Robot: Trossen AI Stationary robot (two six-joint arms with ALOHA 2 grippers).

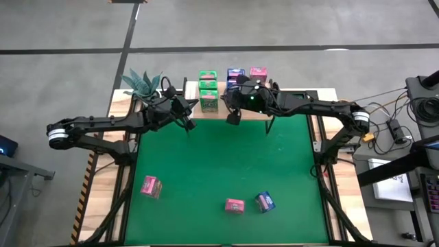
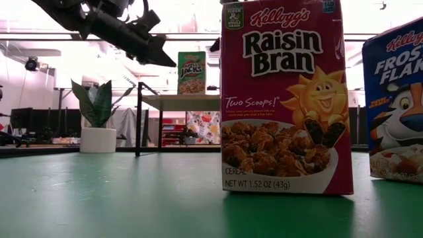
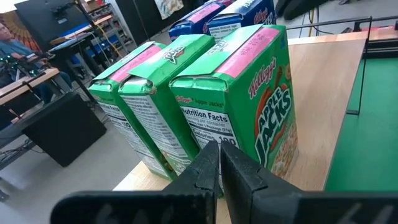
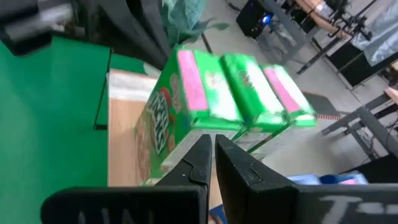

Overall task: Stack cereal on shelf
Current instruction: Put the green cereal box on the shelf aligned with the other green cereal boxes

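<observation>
On the green worktop (image 1: 219, 171) a small pink printed cardboard cereal box (image 1: 151, 186) lies at the left; another pink box (image 1: 234, 205) and a blue box (image 1: 265, 202) lie to its right. They look light, stiff, slightly slick; best pinched across the narrow sides. On the wood-topped shelf (image 1: 123, 103) stand three green boxes (image 1: 208, 89), what look like two blue (image 1: 235, 74), one pink (image 1: 258, 73). Left gripper (image 1: 188, 124) and right gripper (image 1: 233, 118) are both clenched, empty, near the shelf.
</observation>
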